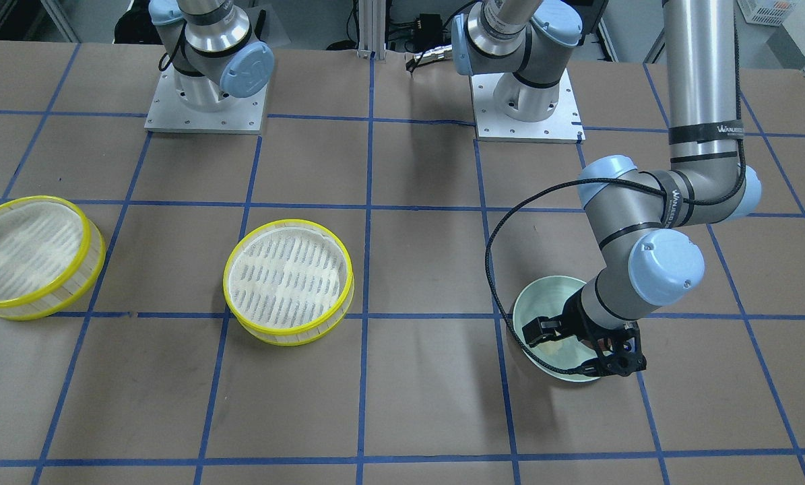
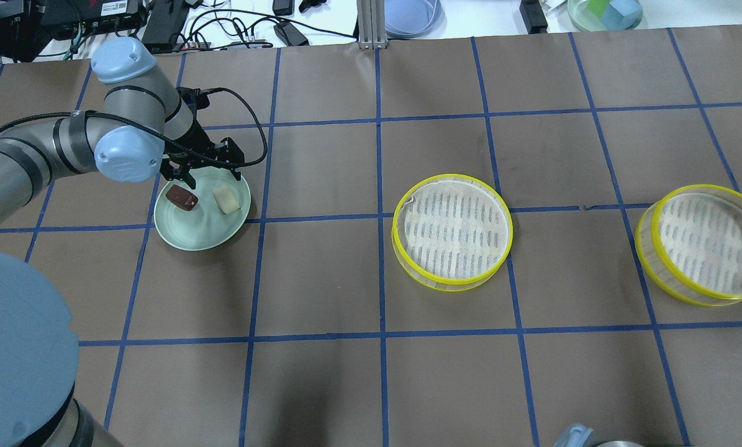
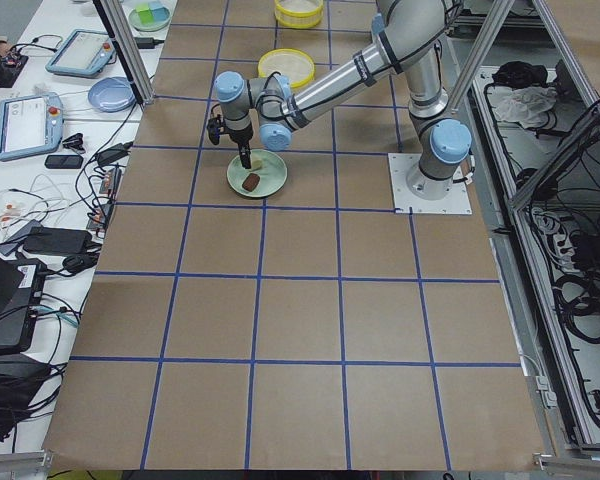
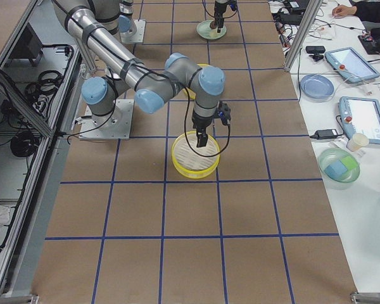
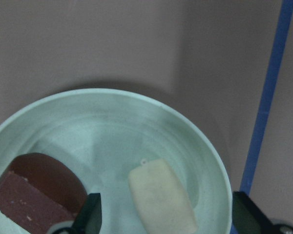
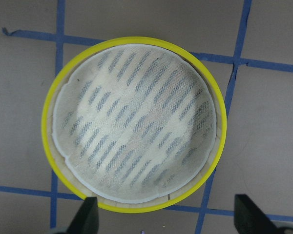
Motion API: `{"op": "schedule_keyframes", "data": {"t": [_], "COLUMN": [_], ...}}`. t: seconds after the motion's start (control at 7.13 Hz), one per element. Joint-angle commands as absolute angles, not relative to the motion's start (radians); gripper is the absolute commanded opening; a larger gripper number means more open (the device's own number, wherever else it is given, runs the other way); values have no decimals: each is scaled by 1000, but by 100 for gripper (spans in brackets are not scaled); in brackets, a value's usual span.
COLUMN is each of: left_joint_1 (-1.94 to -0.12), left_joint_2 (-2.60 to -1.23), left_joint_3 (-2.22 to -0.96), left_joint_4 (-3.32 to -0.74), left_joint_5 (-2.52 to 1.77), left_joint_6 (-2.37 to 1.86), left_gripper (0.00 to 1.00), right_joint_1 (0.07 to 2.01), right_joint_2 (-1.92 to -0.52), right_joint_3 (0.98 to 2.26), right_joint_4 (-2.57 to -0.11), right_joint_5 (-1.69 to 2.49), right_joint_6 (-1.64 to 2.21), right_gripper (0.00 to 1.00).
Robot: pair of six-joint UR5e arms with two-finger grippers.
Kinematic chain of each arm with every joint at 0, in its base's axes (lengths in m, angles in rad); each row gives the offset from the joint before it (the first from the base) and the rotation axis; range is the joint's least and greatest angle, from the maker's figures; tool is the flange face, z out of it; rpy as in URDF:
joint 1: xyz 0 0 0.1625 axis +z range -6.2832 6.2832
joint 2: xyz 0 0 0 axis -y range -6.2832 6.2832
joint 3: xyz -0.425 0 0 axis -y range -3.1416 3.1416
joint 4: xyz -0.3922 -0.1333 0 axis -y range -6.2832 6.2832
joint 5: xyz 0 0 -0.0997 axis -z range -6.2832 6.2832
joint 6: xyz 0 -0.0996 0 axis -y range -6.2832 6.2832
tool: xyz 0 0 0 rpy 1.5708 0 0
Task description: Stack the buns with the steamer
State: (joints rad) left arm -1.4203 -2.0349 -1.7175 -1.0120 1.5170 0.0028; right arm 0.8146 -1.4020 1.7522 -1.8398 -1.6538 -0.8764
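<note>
The cream bun [image 2: 226,200] and the reddish-brown bun [image 2: 182,198] lie side by side on a pale green plate [image 2: 200,245]. My left gripper [image 2: 212,179] is open, low over the plate's far edge. In the left wrist view its gripper [image 5: 168,219] straddles the cream bun [image 5: 161,195], with the brown bun [image 5: 36,192] just outside one finger. Two empty steamer trays stand apart, one mid-table [image 2: 451,230] and one at the right [image 2: 703,242]. My right gripper [image 6: 168,219] is open, high over a tray [image 6: 136,122].
The brown table carries a grid of blue tape lines [image 2: 380,217]. Both arm bases [image 1: 203,101] stand at the robot's edge. Cables, tablets and bowls lie on the white bench [image 2: 408,12] beyond the far edge. The left arm's cable [image 2: 253,136] loops beside the plate.
</note>
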Motion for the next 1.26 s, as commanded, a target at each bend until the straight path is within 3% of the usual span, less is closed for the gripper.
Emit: {"op": "schedule_keyframes", "data": {"t": [0.0,0.14,0.28,0.42,0.84,1.12], "left_joint_1": [-1420,-1420,-1420,-1420,-1420,-1420], "left_joint_2": [-2037,-2037,-2037,-2037,-2037,-2022], "left_joint_3": [-1736,-1741,-1741,-1741,-1773,-1764], "left_joint_4": [-1015,-1020,-1022,-1023,-1022,-1012], "left_joint_5": [1520,1522,1525,1525,1513,1517], "left_joint_6": [-17,-26,-37,-49,-51,-48], "left_gripper": [90,85,74,55,36,3], "right_joint_1": [732,730,730,730,730,730], "right_joint_2": [-1260,-1234,-1212,-1204,-1201,-1201], "right_joint_3": [1767,1769,1784,1798,1799,1799], "right_joint_4": [-1934,-2010,-2035,-2057,-2057,-2056], "right_joint_5": [-1663,-1672,-1699,-1698,-1700,-1701], "right_joint_6": [-929,-936,-934,-933,-928,-928], "right_gripper": [89,84,66,46,15,0]}}
